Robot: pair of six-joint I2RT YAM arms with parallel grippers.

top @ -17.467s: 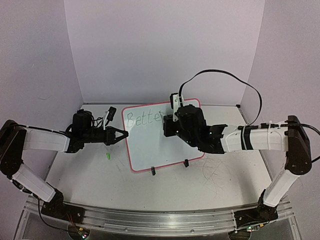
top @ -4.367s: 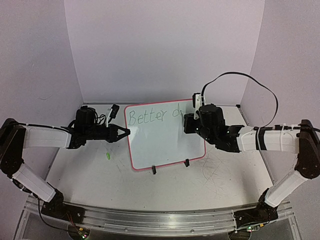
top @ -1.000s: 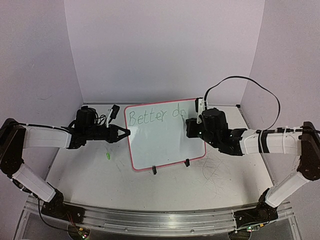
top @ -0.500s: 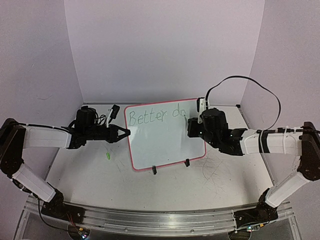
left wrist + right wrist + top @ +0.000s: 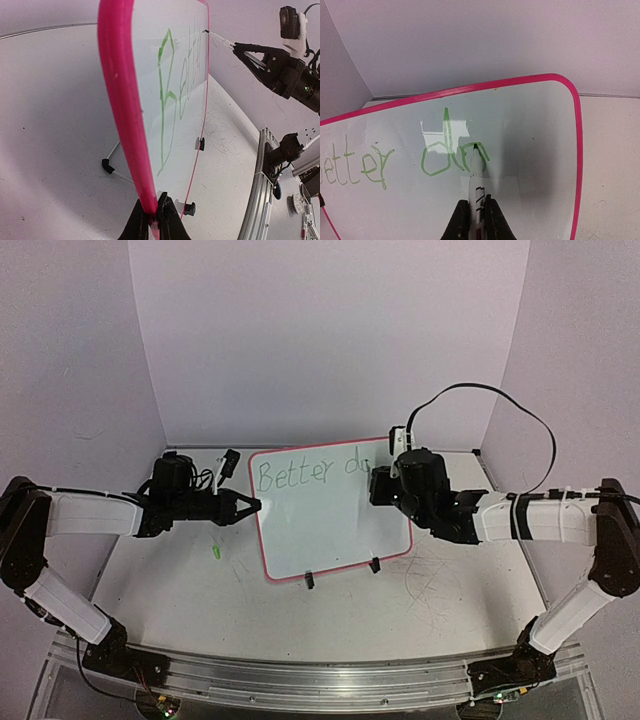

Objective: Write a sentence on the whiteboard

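Whiteboard (image 5: 330, 510) stands at the centre of the top view, propped on its black feet (image 5: 308, 581) on the desk (image 5: 330, 625) and leaning back. The left arm (image 5: 90, 515) reaches in from the left of the frame. Its jaws are pressed together on the pink rim at the board's left edge, we judge to brace the board against the pen's push. The right arm (image 5: 530, 518) comes in from the right, its jaws pinching the barrel of a white marker (image 5: 476, 172). The marker's tip touches the glossy face near the upper right corner. The sentence (image 5: 395, 162) reads "Better" in green, with a second word begun, "d" and a partial letter. We judge the writing to be well short of finished.
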